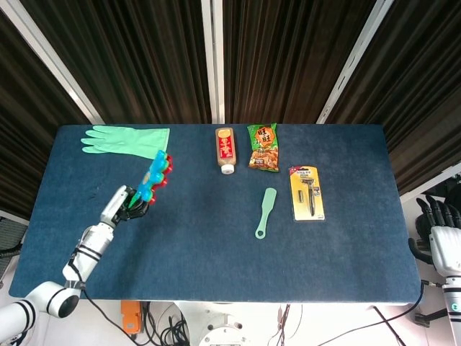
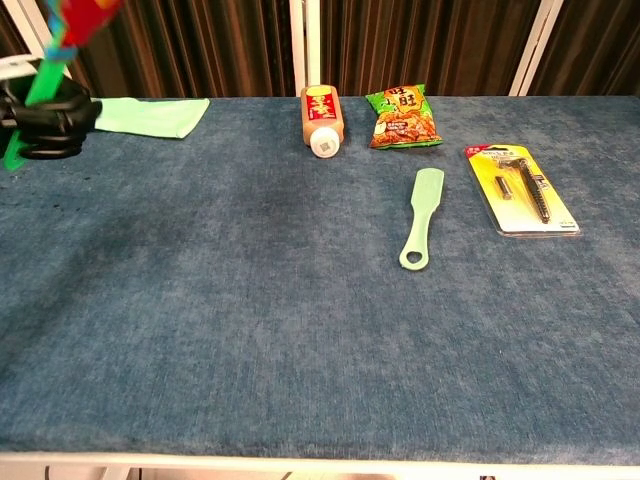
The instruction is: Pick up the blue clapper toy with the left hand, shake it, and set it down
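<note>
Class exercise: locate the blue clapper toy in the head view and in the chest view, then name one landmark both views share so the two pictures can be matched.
Head view: the blue clapper toy is left of centre, raised in the left hand.
Chest view: top-left corner, only its green handle and red edge show above the hand.
Shared landmark: the green rubber glove behind it.

The left hand [image 1: 128,205] is raised above the table's left side, its fingers wrapped around the clapper toy [image 1: 154,175]. The right hand [image 1: 441,232] hangs beyond the table's right edge, fingers loosely curled, holding nothing.

no legible text on any packaging
</note>
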Controlling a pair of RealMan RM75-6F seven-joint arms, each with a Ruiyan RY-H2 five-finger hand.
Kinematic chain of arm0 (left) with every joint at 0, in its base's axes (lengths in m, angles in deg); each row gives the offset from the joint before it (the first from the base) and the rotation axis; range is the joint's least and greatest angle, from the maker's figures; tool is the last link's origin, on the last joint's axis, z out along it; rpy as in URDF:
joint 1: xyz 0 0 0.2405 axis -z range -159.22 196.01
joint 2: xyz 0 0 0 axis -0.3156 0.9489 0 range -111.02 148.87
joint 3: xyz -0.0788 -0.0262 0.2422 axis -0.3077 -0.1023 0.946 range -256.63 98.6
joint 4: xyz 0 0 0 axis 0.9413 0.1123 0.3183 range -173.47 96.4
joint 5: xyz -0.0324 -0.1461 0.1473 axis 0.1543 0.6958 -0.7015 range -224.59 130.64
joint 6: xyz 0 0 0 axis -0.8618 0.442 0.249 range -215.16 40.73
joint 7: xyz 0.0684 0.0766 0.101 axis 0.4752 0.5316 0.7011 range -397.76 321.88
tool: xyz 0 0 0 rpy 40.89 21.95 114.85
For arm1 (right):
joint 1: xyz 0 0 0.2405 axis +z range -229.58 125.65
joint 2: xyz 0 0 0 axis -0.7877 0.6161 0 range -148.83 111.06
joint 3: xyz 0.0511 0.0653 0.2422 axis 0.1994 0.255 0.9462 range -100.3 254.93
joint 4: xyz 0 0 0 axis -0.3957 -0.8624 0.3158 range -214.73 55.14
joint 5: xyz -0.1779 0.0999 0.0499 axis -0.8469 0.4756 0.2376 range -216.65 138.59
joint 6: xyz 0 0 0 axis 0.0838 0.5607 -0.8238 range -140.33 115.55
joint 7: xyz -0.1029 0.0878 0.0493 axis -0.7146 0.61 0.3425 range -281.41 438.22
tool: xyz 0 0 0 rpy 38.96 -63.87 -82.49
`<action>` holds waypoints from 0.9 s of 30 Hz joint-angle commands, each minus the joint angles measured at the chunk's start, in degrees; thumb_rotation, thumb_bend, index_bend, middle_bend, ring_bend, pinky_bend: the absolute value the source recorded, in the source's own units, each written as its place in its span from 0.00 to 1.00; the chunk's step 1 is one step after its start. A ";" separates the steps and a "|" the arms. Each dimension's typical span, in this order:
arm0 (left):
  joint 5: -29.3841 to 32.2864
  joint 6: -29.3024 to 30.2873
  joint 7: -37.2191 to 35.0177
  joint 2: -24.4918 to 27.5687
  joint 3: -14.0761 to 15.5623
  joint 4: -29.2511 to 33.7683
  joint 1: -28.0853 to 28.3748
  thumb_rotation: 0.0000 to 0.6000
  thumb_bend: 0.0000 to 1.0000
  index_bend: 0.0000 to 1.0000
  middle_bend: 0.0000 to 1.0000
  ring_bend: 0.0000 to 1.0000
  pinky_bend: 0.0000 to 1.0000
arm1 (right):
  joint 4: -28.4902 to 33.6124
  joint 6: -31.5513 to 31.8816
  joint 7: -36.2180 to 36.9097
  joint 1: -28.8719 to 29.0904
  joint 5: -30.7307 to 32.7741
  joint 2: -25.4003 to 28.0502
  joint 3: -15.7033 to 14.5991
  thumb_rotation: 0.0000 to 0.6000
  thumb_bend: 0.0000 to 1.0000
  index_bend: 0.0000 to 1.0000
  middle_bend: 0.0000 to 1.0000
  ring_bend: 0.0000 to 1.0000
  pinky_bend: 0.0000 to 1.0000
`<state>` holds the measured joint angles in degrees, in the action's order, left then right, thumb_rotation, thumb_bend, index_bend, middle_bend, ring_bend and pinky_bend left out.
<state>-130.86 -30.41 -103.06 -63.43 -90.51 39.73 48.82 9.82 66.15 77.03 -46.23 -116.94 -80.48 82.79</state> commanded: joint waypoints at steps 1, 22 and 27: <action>-1.80 -1.55 -7.09 2.91 -0.52 2.83 0.25 1.00 0.66 1.00 1.00 1.00 1.00 | 0.08 0.07 -0.07 -0.02 -0.03 0.02 -0.01 1.00 0.29 0.00 0.02 0.00 0.00; -7.52 -5.39 66.77 -1.59 8.09 -5.72 4.97 1.00 0.65 1.00 1.00 1.00 1.00 | 0.21 -0.60 0.12 -0.16 1.21 0.60 0.11 1.00 0.29 0.00 0.02 0.00 0.00; -5.03 -4.32 66.66 -1.84 7.56 -5.18 4.68 1.00 0.65 1.00 1.00 1.00 1.00 | -0.02 -0.60 0.35 -0.15 1.12 0.53 0.11 1.00 0.29 0.00 0.02 0.00 0.00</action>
<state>-138.12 -32.95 -38.55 -65.12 -84.21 34.20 52.23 9.80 65.55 77.38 -46.38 -115.82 -79.96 82.90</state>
